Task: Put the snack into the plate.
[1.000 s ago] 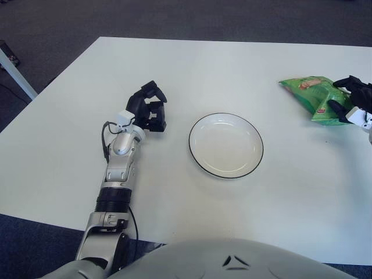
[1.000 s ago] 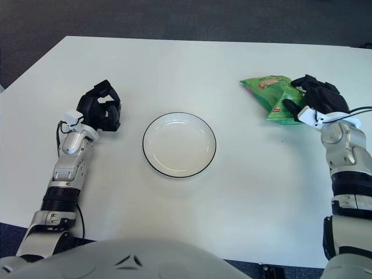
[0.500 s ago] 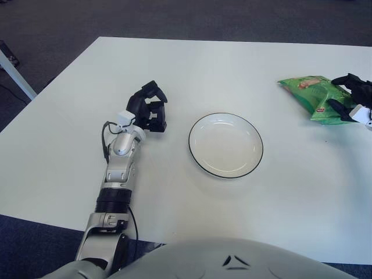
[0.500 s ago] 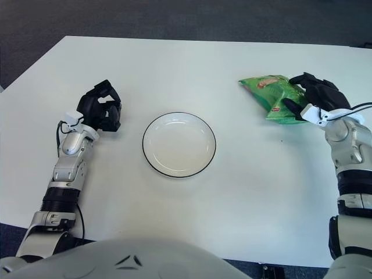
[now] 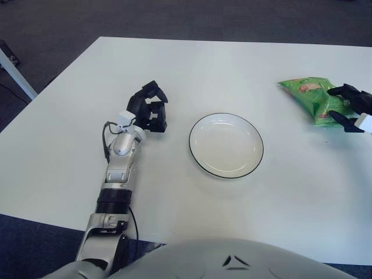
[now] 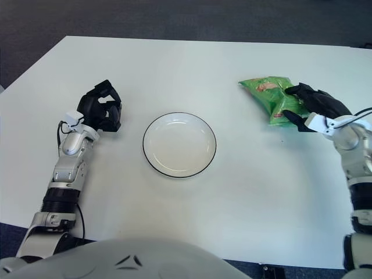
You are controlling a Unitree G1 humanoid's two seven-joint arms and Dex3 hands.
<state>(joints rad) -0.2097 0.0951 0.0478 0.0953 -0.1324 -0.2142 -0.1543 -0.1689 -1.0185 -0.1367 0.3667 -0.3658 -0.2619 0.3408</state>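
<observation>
A green snack bag (image 6: 266, 95) lies on the white table at the far right. My right hand (image 6: 302, 106) is at the bag's right end, fingers laid over its top and thumb under its near edge, not closed on it. The bag rests on the table. A white plate (image 6: 179, 145) with a thin black rim stands in the middle of the table, with nothing in it, well to the left of the bag. My left hand (image 6: 102, 111) rests on the table left of the plate, fingers curled, holding nothing.
The white table (image 6: 192, 70) has bare surface around the plate and between plate and bag. Dark carpet lies beyond the far edge. A white table leg (image 5: 14, 72) shows at the far left.
My right hand has turned and slid a little nearer, its fingers stretching across the bag's end. The bag has barely shifted. The left hand has not moved.
</observation>
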